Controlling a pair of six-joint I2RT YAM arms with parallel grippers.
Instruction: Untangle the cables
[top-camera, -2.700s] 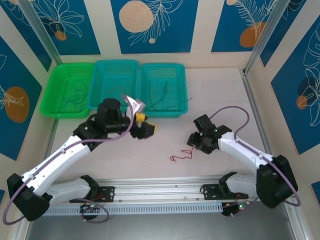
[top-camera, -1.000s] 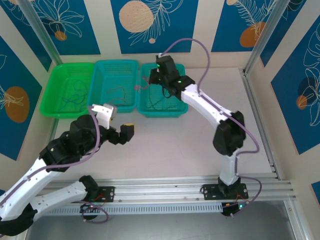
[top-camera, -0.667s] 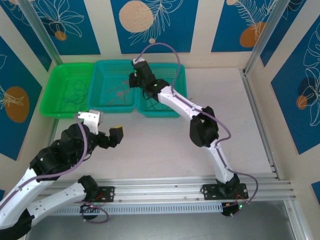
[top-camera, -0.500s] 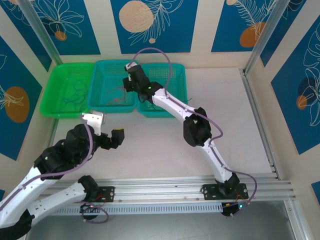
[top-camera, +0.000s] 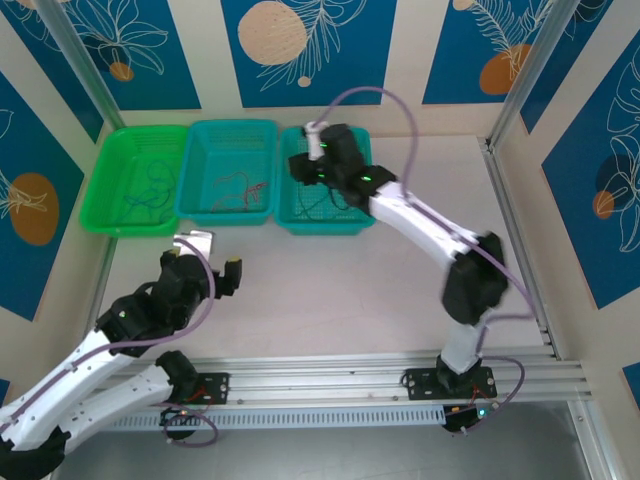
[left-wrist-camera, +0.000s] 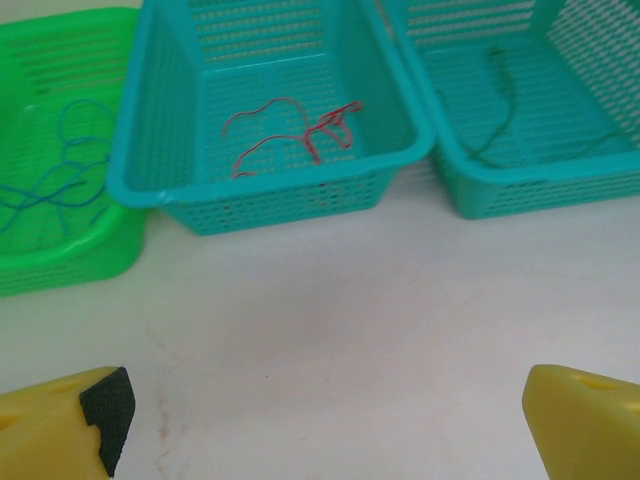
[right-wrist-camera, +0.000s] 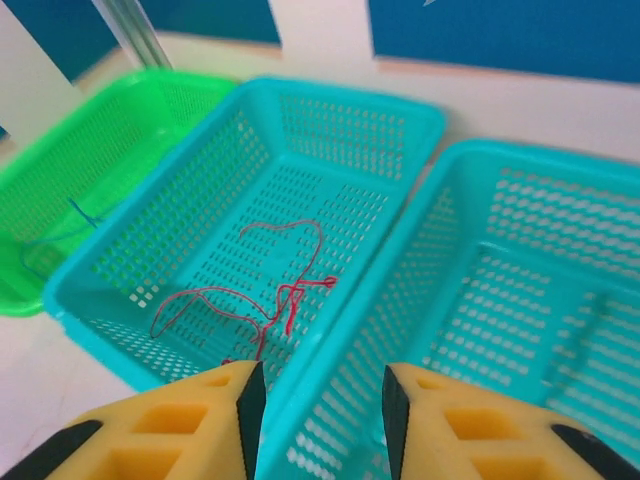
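The red cable (top-camera: 243, 187) lies loose on the floor of the middle teal basket (top-camera: 228, 128), also clear as the red cable (left-wrist-camera: 290, 135) and the red cable (right-wrist-camera: 270, 290). A blue cable (left-wrist-camera: 50, 180) sits in the green basket (top-camera: 118, 222). A dark green cable (left-wrist-camera: 500, 110) lies in the right teal basket (top-camera: 325, 225). My right gripper (right-wrist-camera: 320, 410) hovers open and holding nothing over the wall shared by the two teal baskets, seen from above as the right gripper (top-camera: 300, 168). My left gripper (left-wrist-camera: 325, 430) hangs wide open over bare table, well short of the baskets.
The three baskets stand side by side along the back wall. Metal frame posts (top-camera: 520, 90) rise at the back corners. Pale table surface (top-camera: 330, 290) stretches between the baskets and the arm bases.
My right gripper carried the red cable from the table into the middle teal basket, opened and let it go, then swung back right. The left arm drew back toward its base, still open.
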